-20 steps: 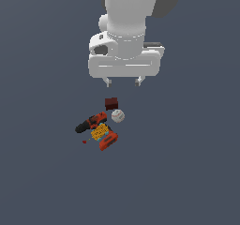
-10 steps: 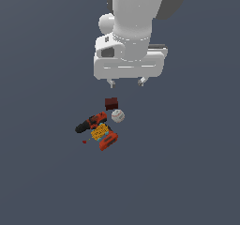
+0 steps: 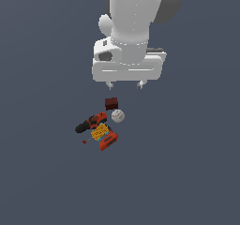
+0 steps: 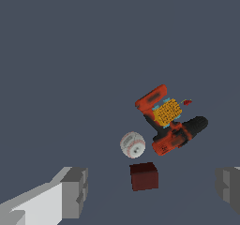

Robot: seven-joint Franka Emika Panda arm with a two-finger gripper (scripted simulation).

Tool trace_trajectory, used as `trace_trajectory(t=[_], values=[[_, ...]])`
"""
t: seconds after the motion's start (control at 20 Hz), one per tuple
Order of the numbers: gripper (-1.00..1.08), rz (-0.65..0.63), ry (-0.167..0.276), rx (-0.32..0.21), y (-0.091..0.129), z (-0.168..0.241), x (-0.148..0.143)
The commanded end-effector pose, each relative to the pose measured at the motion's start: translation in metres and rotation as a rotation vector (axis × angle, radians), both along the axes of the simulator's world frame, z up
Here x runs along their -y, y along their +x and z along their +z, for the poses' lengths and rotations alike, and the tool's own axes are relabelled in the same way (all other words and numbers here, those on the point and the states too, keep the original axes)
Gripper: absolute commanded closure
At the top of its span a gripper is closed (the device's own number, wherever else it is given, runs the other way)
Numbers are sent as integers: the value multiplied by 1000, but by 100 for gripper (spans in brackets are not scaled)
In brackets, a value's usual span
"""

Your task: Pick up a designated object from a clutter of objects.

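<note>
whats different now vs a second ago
The arm has shifted toward the exterior view's right, carrying the open, empty gripper with it; its height looks about the same. Nothing was grasped or released. The clutter stayed put: the yellow-orange gridded item still lies against the power drill, with the white ball and dark red cube beside them.

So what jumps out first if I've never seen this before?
The big white robot arm fills the top of the exterior view, its gripper open above a tiny pile. In that pile, the red-and-black power drill and the yellow-orange gridded item lying against it stand out, with a white ball and dark red cube beside them.
</note>
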State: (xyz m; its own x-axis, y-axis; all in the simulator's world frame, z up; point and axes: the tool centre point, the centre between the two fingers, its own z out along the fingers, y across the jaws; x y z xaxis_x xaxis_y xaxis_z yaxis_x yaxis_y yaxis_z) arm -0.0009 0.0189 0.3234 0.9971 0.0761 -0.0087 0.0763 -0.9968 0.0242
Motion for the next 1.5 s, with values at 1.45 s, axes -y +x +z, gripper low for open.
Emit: trace_trajectory(t=[1.45], values=[[-92, -938, 28, 13, 50, -211, 125]])
